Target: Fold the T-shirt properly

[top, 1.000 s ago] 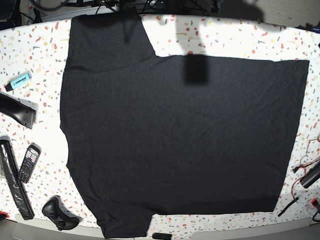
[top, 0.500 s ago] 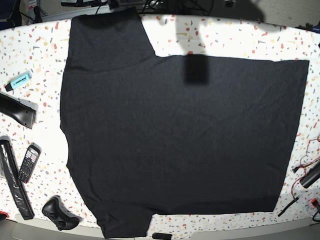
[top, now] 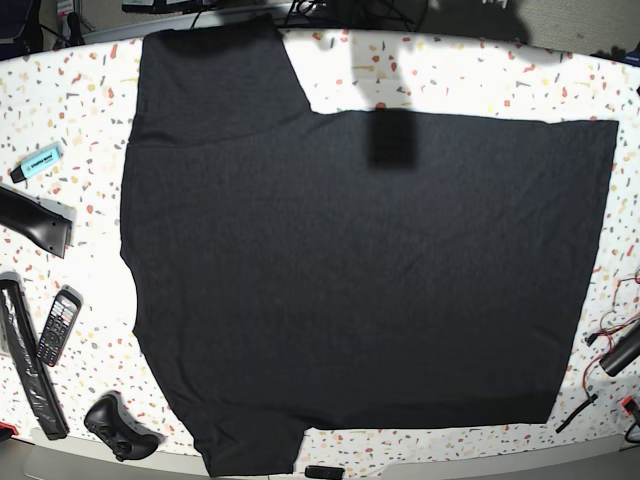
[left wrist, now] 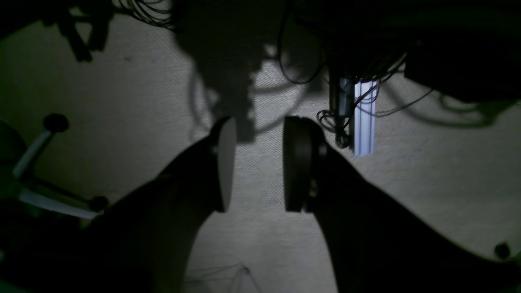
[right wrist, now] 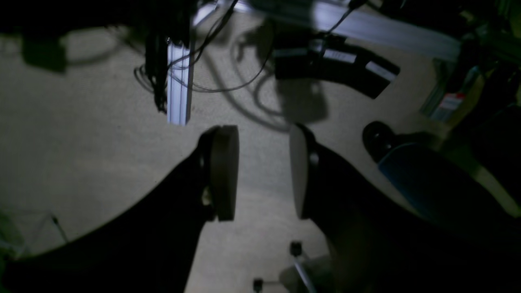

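Base view shows you the T-shirt laid flat across the speckled table, plain side up, with one sleeve hanging over the near edge at lower left and the other reaching the far edge at upper left; the hem runs down the right side. Neither arm appears over the table. Along the near left you have a game controller, a black remote control and a long black bar, with a blue highlighter farther back; keep your approach clear of them. In the wrist views, the left gripper and the right gripper both stand spread apart with nothing between the jaws, looking down at carpet rather than cloth, so you probably have no fold begun yet. For a clean first fold, bring both grippers down on matching points of one long edge, pinch only the top layers, lift just enough to free the cloth, and carry both ends across together so the fold line stays straight. Deal with the near sleeve first, since it overhangs.
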### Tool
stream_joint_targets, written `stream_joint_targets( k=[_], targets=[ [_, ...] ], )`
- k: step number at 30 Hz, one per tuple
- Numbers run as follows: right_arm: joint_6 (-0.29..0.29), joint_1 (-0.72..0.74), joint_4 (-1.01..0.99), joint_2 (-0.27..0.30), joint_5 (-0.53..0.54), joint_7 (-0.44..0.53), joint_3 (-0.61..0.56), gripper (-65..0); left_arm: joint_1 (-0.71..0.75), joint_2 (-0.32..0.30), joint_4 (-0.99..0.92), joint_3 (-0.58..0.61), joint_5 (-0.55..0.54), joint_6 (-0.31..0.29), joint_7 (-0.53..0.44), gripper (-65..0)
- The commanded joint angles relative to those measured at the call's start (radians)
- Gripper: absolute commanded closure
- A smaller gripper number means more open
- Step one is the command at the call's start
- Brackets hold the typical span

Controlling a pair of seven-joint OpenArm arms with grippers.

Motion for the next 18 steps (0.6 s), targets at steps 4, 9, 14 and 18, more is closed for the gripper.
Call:
stream_joint_targets(
  k=[4,9,14,18],
  targets=[
    [0.003,-0.106,0.145,0.078,0.002,0.004,0.002,-19.5,0.062,-0.058,0.063,-0.002,0.002,0.005,0.025,-18.5],
    [0.004,-0.210,0.323,0.159,-0.025,-0.043,0.003,-19.5,0.123,-0.114,0.175,-0.002,0.012,0.036,0.032,-18.5],
    [0.004,-0.305,0.484,0.228,-0.166,-0.084,0.003,-19.4,0.193,-0.187,0.325,-0.002,0.135,0.082,0.069,-18.5],
    [-0.001,-0.362,0.586,0.287,-0.244,-0.102,0.003,-19.5,0.235,-0.264,0.433,-0.002,0.181,0.130,0.091,-18.5]
  ],
)
